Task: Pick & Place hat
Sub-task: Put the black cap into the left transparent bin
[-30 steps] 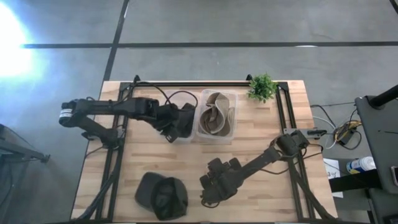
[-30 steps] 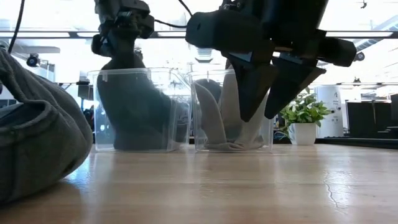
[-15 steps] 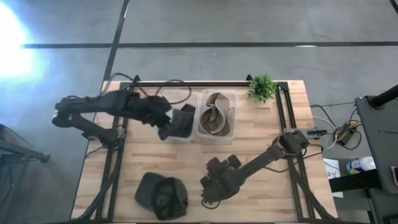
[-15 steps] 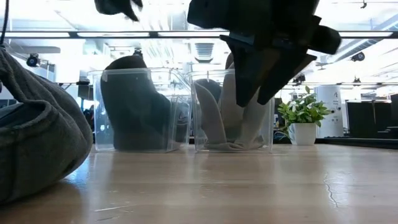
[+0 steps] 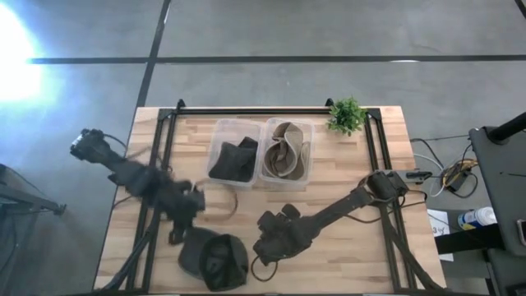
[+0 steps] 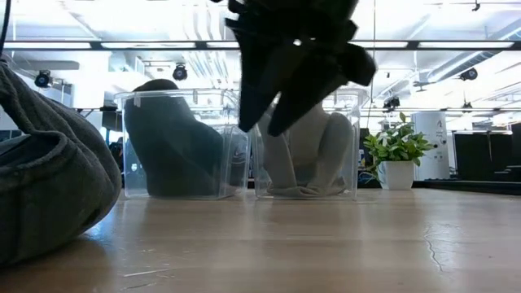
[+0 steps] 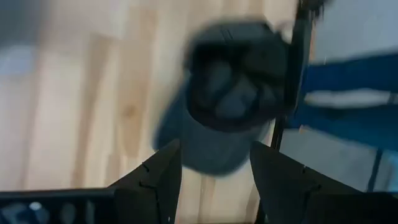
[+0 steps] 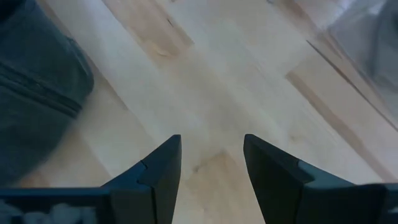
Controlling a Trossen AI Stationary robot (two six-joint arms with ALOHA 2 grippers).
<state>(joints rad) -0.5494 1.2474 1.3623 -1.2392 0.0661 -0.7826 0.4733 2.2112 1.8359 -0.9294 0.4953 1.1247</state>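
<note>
A dark grey hat (image 5: 214, 261) lay crumpled on the wooden table (image 5: 345, 255) at its near edge, left of centre, while another dark hat (image 5: 233, 159) sat inside the left clear bin (image 5: 215, 140) and a tan hat (image 5: 285, 151) filled the right clear bin (image 5: 306, 131) at the far middle of the table. The left gripper (image 5: 182, 220) hovered just beyond the grey hat, its fingers (image 7: 155, 180) spread and holding nothing, the hat lying ahead of them. The right gripper (image 5: 265, 247) hung low just right of that hat with its fingers (image 8: 158, 171) likewise parted and empty over bare wood, and a small potted plant (image 5: 346, 115) stood at the far right.
</note>
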